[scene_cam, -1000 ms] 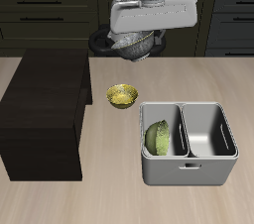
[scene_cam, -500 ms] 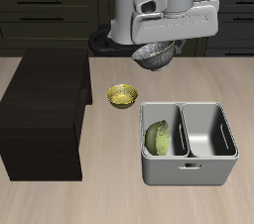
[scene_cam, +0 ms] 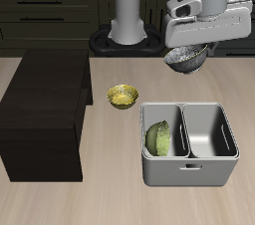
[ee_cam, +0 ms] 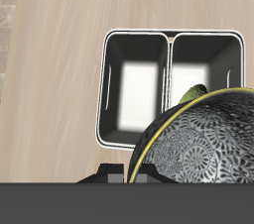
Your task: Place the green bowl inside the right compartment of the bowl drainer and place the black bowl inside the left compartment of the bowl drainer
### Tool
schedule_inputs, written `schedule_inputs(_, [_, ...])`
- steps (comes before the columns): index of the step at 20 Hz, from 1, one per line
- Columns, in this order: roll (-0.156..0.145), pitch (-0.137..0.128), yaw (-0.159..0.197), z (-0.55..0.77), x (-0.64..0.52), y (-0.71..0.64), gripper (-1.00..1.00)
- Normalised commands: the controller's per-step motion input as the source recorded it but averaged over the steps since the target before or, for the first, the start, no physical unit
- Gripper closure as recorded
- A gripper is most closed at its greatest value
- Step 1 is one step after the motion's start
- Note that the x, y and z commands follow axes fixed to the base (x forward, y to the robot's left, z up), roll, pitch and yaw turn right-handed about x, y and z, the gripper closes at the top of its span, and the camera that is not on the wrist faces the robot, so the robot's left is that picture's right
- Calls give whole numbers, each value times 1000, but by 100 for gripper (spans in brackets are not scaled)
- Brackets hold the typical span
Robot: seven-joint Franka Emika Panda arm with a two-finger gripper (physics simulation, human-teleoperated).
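The gripper (scene_cam: 189, 58) hangs above the desk (scene_cam: 120, 194) behind the bowl drainer (scene_cam: 189, 177), jaws clamped on the tilted black bowl (scene_cam: 186, 59), while the green bowl (scene_cam: 158, 137) leans inside one compartment, the other bare.

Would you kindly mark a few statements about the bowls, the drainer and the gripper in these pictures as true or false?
1. The green bowl lies in one compartment of the bowl drainer. True.
2. The black bowl rests on the table. False: it hangs in the air, held by the gripper above the table behind the drainer.
3. The drainer's other compartment is empty. True.
4. The yellow bowl sits inside the drainer. False: it stands on the table beside the drainer's back corner.
5. The green bowl sits flat on its base. False: it leans on its edge against the compartment wall.
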Motion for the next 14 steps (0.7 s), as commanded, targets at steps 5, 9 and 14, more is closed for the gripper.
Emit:
schedule_inputs(5, [52,-10,6,108,-47,411,100])
schedule_inputs(9, [55,-10,9,17,-35,294,100])
schedule_inputs(14, [18,1,-13,-13,116,213,100])
